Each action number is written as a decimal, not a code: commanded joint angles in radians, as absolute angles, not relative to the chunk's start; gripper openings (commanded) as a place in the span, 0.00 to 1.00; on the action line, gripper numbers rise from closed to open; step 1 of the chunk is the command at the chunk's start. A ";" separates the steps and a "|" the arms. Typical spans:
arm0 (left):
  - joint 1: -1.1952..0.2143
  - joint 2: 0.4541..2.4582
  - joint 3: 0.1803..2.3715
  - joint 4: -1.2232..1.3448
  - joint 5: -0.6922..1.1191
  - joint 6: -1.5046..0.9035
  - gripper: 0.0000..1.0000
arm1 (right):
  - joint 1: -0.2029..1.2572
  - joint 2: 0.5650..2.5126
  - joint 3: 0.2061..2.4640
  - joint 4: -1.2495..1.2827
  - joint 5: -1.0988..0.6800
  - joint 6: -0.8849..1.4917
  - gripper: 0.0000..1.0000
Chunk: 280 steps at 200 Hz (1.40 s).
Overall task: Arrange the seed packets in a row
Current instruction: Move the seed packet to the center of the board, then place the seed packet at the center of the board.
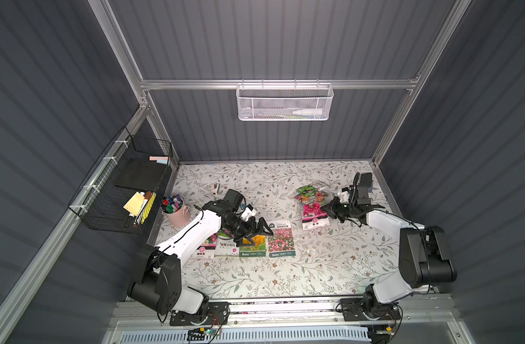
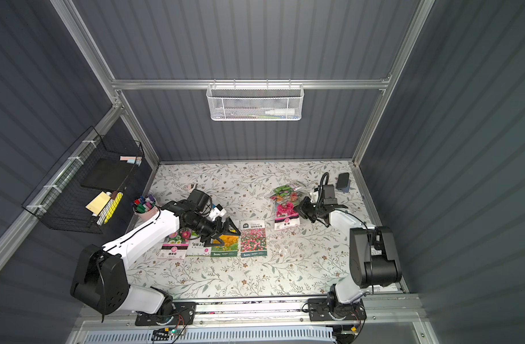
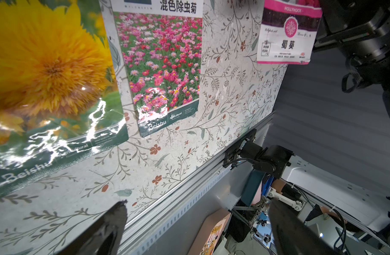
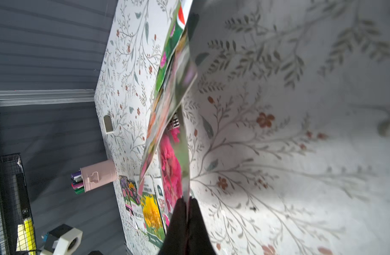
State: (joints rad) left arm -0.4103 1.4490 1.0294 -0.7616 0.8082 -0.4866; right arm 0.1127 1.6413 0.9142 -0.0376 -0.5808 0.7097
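Seen from above, a floral-patterned counter (image 1: 285, 277) carries a row of four seed packets lying flat, side by side: a pink-banded packet (image 1: 204, 250), a white-labelled packet (image 1: 225, 249), a yellow-flower packet (image 1: 254, 245) and a pink-daisy packet (image 1: 281, 239). The left pincer (image 1: 255, 233) hangs over the yellow-flower packet, its jaws spread wide and holding nothing. Further back and to the right, apart from the row, a magenta-flower packet (image 1: 312, 216) is held up off the counter, overlapping a mixed-flower packet (image 1: 311, 193). The right pincer (image 4: 187, 202) is pressed together on the magenta-flower packet's edge.
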 commanded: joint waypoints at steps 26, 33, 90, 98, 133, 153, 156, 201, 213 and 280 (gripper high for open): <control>-0.406 1.437 1.006 -0.767 0.821 -0.491 0.99 | 0.109 1.683 0.959 0.072 -0.503 0.747 0.00; -0.406 1.436 1.005 -0.769 0.821 -0.492 0.99 | 0.111 1.670 0.956 0.058 -0.497 0.745 0.00; -0.406 1.470 1.022 -0.769 0.844 -0.492 0.99 | 0.170 1.657 0.994 -0.419 -0.427 0.558 0.00; -0.407 1.472 1.024 -0.768 0.846 -0.492 1.00 | 0.177 1.628 0.960 -0.435 -0.391 0.557 0.00; -0.407 1.479 1.019 -0.746 0.854 -0.501 0.99 | 0.182 1.528 0.801 -0.310 -0.514 0.575 0.00; -0.407 1.479 1.021 -0.744 0.856 -0.505 0.99 | 0.189 1.533 0.775 -0.249 -0.549 0.570 0.00; -0.407 1.479 1.019 -0.743 0.855 -0.506 0.99 | 0.189 1.537 0.773 -0.244 -0.553 0.568 0.00; -0.407 1.465 1.014 -0.744 0.855 -0.509 0.99 | 0.205 1.603 0.746 -0.167 -0.553 0.579 0.00; -0.406 1.461 1.013 -0.750 0.855 -0.508 0.99 | 0.219 1.613 0.732 -0.140 -0.546 0.591 0.00; -0.406 1.454 1.019 -0.767 0.854 -0.495 1.00 | 0.298 1.557 0.669 -0.050 -0.446 0.656 0.00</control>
State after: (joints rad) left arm -0.4103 1.4685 1.0176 -0.7513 0.8455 -0.5053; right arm 0.2790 1.5909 0.6792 -0.0898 -0.4995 0.6247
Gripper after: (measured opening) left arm 0.994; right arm 0.053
